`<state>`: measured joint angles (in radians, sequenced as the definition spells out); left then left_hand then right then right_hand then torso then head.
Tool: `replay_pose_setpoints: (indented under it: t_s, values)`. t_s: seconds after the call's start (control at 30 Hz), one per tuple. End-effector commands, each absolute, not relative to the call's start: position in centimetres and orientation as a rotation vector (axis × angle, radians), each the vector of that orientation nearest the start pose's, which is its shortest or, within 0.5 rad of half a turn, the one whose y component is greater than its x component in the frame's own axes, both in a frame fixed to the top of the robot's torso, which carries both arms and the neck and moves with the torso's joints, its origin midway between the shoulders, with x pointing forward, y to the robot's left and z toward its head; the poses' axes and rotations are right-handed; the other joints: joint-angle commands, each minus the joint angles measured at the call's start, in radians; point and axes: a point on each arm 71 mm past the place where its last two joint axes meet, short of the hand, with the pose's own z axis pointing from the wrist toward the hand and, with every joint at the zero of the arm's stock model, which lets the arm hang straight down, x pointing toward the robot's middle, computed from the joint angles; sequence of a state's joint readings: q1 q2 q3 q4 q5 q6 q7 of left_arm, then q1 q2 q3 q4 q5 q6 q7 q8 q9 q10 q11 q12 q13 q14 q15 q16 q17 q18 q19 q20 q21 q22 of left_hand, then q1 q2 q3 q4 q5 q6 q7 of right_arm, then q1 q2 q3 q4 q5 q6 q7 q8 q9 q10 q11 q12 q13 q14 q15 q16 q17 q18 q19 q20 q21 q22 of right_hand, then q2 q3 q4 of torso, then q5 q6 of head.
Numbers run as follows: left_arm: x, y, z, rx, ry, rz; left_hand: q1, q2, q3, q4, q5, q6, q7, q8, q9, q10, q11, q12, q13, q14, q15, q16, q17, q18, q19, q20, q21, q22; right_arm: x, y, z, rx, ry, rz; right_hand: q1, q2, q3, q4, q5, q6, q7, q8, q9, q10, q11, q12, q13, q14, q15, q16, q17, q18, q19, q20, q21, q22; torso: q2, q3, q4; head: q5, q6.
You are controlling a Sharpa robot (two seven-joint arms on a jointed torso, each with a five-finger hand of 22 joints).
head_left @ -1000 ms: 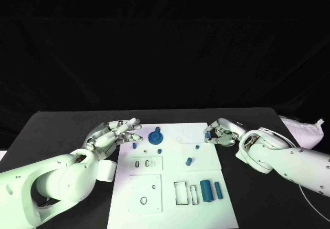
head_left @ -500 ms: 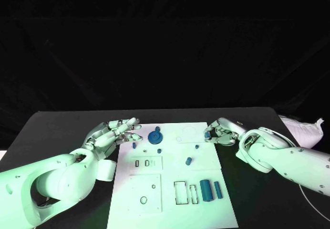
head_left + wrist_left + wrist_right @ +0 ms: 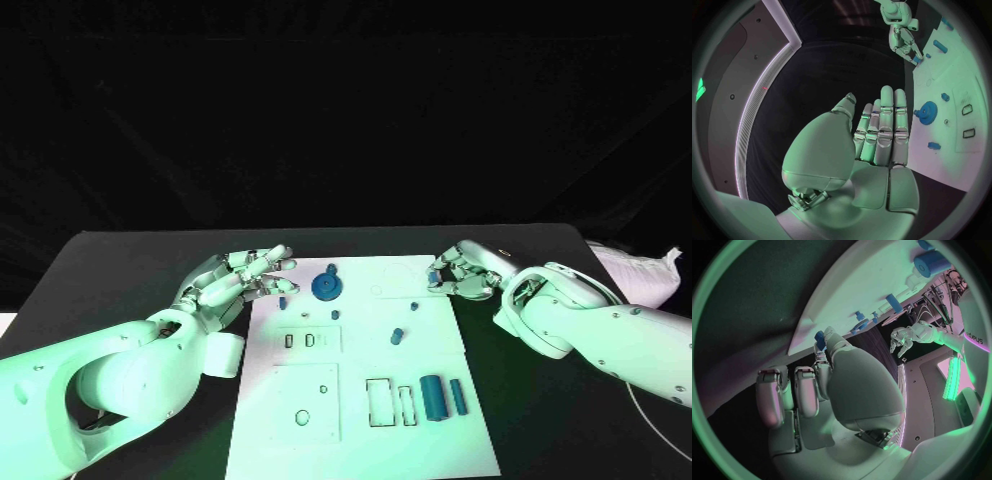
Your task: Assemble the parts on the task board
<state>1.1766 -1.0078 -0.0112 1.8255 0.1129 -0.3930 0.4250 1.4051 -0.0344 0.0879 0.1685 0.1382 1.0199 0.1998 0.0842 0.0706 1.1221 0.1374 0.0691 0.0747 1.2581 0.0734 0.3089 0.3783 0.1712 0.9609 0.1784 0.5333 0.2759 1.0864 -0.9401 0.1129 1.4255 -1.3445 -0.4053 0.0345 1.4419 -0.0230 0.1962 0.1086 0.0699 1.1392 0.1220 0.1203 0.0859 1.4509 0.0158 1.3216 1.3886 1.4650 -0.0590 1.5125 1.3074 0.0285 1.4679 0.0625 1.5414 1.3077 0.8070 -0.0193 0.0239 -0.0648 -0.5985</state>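
The white task board [image 3: 361,420] lies mid-table. On it are a blue gear [image 3: 327,288], small blue pegs [image 3: 395,338], a blue cylinder [image 3: 433,397] and a blue bar [image 3: 457,397]. My left hand [image 3: 238,280] hovers at the board's far left edge with its fingers stretched out and nothing in them; the left wrist view shows its fingers [image 3: 882,130] straight beside the gear [image 3: 928,110]. My right hand [image 3: 462,272] is curled over the board's far right corner, pinching a small blue part [image 3: 819,337] at its fingertips; the part [image 3: 915,59] shows under that hand.
A white bag [image 3: 642,275] lies at the table's right edge. The board carries raised plates with slots and rectangular cut-outs [image 3: 378,402] near its front. Black table runs round the board on both sides.
My right hand has drawn slightly up and back from the board with the small blue part in its fingertips. My left hand has barely moved.
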Motion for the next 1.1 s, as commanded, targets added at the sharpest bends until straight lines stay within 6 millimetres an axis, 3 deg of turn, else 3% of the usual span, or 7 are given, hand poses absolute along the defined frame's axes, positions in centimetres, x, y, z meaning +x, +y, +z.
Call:
replay_pose_setpoints:
  t_s: [0.03, 0.2, 0.37, 0.7, 0.9, 1.07, 1.1]
  values:
    - [43.1, 20.5, -15.5, -1.236, 1.375, -1.661, 0.002, 0.008, -0.001, -0.008, -0.005, -0.002, 0.004, -0.005, -0.001, -0.004, 0.002, -0.005, -0.001, -0.007, -0.003, -0.001, 0.001, 0.007, -0.006, 0.0, 0.006, 0.001, 49.7, -27.6, -17.4, 0.089, 1.521, 0.645, -0.005, 0.017, -0.002, 0.005, -0.004, 0.063, -0.055, 0.03, 0.022, 0.029, -0.024, 0.003, 0.014, 0.082, -0.007, 0.006, 0.148, -0.015, 0.061, -0.009, 0.007, 0.21, -0.002, -0.0024, 0.0034, 0.002, 0.0]
    - [43.1, 20.4, -15.5, -1.236, 1.376, -1.662, 0.002, 0.008, -0.001, -0.008, -0.005, -0.002, 0.004, -0.005, -0.001, -0.004, 0.002, -0.005, -0.001, -0.007, -0.003, -0.001, 0.001, 0.007, -0.006, 0.0, 0.006, 0.001, 49.1, -25.2, -16.6, 0.091, 1.521, 0.669, -0.023, 0.018, -0.009, 0.014, -0.003, 0.061, -0.055, 0.031, 0.023, 0.028, -0.025, -0.001, 0.012, 0.082, -0.009, 0.005, 0.146, -0.015, 0.061, -0.012, 0.007, 0.21, -0.007, -0.0051, 0.0043, 0.005, -0.001]
    - [43.2, 20.3, -15.6, -1.236, 1.376, -1.662, 0.002, 0.008, -0.001, -0.008, -0.005, -0.002, 0.004, -0.005, -0.001, -0.004, 0.002, -0.005, -0.001, -0.007, -0.003, -0.001, 0.001, 0.007, -0.006, 0.0, 0.006, 0.001, 48.1, -21.0, -16.1, 0.064, 1.535, 0.716, -0.027, 0.02, -0.009, 0.015, -0.003, 0.057, -0.055, 0.03, 0.023, 0.024, -0.025, -0.012, 0.005, 0.08, -0.009, 0.002, 0.14, -0.015, 0.059, -0.012, 0.006, 0.208, -0.012, -0.0094, 0.0086, 0.014, -0.009]
    - [43.8, 20.8, -15.8, -1.24, 1.365, -1.644, 0.002, 0.008, -0.001, -0.008, -0.005, -0.002, 0.004, -0.005, -0.001, -0.004, 0.002, -0.005, -0.001, -0.007, -0.003, -0.001, 0.001, 0.007, -0.006, 0.0, 0.006, 0.001, 45.4, -12.6, -17.0, -0.07, 1.572, 0.79, -0.024, 0.025, -0.005, 0.011, 0.002, 0.048, -0.053, 0.026, 0.022, 0.021, -0.024, -0.021, 0.0, 0.079, -0.009, -0.002, 0.133, -0.013, 0.055, -0.014, 0.003, 0.203, -0.022, -0.0212, 0.022, 0.04, -0.04]
    - [44.0, 21.1, -15.9, -1.241, 1.36, -1.636, 0.002, 0.008, -0.001, -0.008, -0.005, -0.002, 0.004, -0.005, -0.001, -0.004, 0.002, -0.005, -0.001, -0.007, -0.003, -0.001, 0.001, 0.007, -0.006, 0.0, 0.006, 0.001, 44.7, -10.1, -18.2, -0.129, 1.599, 0.777, -0.027, 0.025, -0.006, 0.01, 0.005, 0.041, -0.049, 0.022, 0.021, 0.02, -0.021, -0.022, 0.0, 0.078, -0.008, -0.004, 0.129, -0.013, 0.052, -0.013, 0.002, 0.2, -0.024, -0.0251, 0.024, 0.048, -0.051]
    - [43.9, 21.1, -15.9, -1.24, 1.36, -1.637, 0.002, 0.008, -0.001, -0.008, -0.005, -0.002, 0.004, -0.005, -0.001, -0.004, 0.002, -0.005, -0.001, -0.007, -0.003, -0.001, 0.001, 0.007, -0.006, 0.0, 0.006, 0.001, 44.2, -8.9, -19.4, -0.161, 1.622, 0.761, -0.033, 0.022, -0.008, 0.01, 0.018, 0.035, -0.046, 0.019, 0.02, 0.02, -0.018, -0.022, 0.001, 0.078, -0.006, -0.005, 0.128, -0.013, 0.052, -0.012, 0.001, 0.199, -0.026, -0.0304, 0.0278, 0.046, -0.058]
    - [43.9, 21.1, -15.9, -1.24, 1.359, -1.636, 0.002, 0.008, -0.001, -0.008, -0.005, -0.002, 0.004, -0.005, -0.001, -0.004, 0.002, -0.005, -0.001, -0.007, -0.003, -0.001, 0.001, 0.007, -0.006, 0.0, 0.006, 0.001, 44.1, -8.7, -19.6, -0.166, 1.626, 0.759, -0.034, 0.021, -0.008, 0.01, 0.02, 0.034, -0.046, 0.018, 0.02, 0.02, -0.018, -0.022, 0.001, 0.078, -0.006, -0.005, 0.128, -0.013, 0.052, -0.012, 0.002, 0.199, -0.026, -0.0291, 0.0269, 0.047, -0.059]
